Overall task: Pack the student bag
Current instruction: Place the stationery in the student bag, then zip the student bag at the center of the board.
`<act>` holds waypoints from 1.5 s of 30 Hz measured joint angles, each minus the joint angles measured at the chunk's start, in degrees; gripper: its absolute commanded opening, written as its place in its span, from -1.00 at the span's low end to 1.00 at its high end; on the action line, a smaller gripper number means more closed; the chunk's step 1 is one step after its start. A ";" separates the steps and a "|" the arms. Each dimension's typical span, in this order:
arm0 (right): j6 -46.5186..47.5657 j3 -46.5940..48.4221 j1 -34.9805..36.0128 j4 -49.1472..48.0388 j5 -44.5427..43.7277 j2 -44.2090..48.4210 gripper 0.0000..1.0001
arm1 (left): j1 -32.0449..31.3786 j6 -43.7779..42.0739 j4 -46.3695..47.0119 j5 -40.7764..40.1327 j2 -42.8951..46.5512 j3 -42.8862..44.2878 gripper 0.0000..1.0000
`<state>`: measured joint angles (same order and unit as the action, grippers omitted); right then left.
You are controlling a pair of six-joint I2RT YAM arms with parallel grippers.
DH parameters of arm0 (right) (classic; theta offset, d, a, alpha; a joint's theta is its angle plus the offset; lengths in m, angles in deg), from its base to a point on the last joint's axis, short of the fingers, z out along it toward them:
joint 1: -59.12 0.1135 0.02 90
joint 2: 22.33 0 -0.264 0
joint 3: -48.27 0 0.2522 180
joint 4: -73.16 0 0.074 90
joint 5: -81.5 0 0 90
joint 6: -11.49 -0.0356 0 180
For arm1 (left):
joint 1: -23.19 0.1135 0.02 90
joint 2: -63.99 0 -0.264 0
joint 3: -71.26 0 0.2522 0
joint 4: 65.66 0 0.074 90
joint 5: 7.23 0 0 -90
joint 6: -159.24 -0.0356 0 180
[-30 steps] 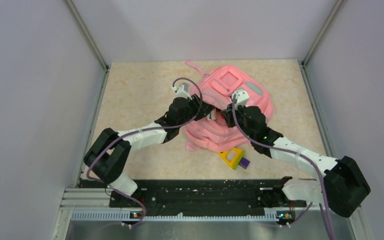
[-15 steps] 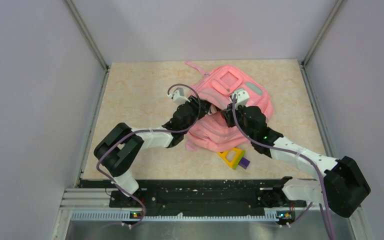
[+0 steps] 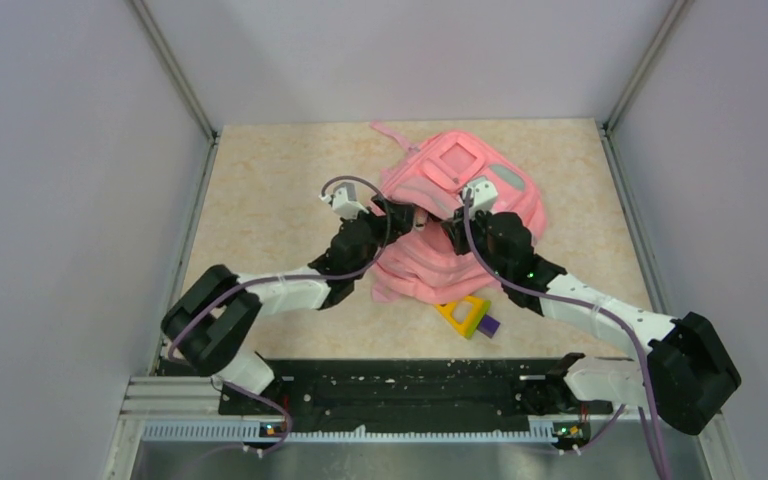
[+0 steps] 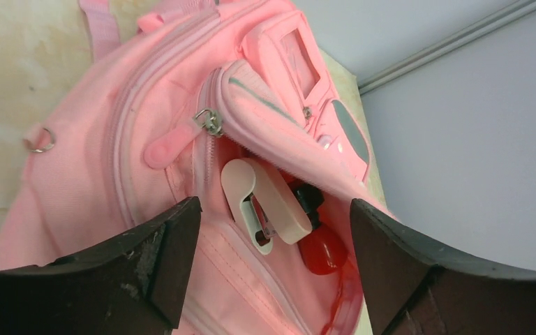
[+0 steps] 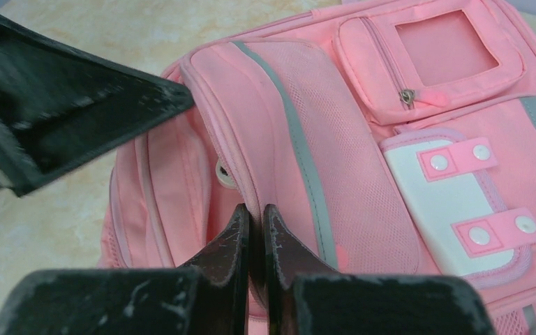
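Beige table [image 3: 280, 180], grey walls [image 3: 80, 200]. My right gripper [image 5: 255, 220] is pinched onto the bag [image 3: 505, 190] at its pocket flap [image 5: 279, 139]. My left gripper [image 4: 276, 216], spread wide and empty, faces the opening straight ahead.

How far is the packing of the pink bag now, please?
Done: a white stapler and a red item lie inside the open compartment of the student bag. In hand: the right hand pinches the compartment's edge, apparently holding it open; the left hand hovers open and empty at the opening. Left: the yellow and purple item lies on the table, and the zip is unclosed.
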<state>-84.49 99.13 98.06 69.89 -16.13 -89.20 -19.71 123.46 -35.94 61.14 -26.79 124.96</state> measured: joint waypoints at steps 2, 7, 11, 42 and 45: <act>0.22 0.00 0.02 0.37 0.26 0.00 -1.00 | 0.28 -2.23 -3.06 0.00 5.14 -1.44 0.72; 0.44 -0.37 0.44 0.76 0.87 -0.07 -0.95 | 2.29 -7.39 -15.21 2.60 17.31 -0.98 0.79; -0.07 -1.07 0.83 1.81 1.88 -0.46 0.03 | 7.76 -10.34 -25.86 9.35 20.02 3.02 0.80; -31.67 -16.50 -15.67 5.92 0.09 5.99 0.15 | 17.97 -39.50 -30.01 35.21 8.66 6.27 0.73; -30.03 -15.02 -18.01 2.86 2.10 1.53 0.05 | 17.94 -40.33 -28.96 37.31 8.48 6.43 0.69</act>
<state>-114.52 84.12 80.05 72.75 -14.04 -87.67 -1.76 83.13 -64.90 98.45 -18.31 131.39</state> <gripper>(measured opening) 0.570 0.864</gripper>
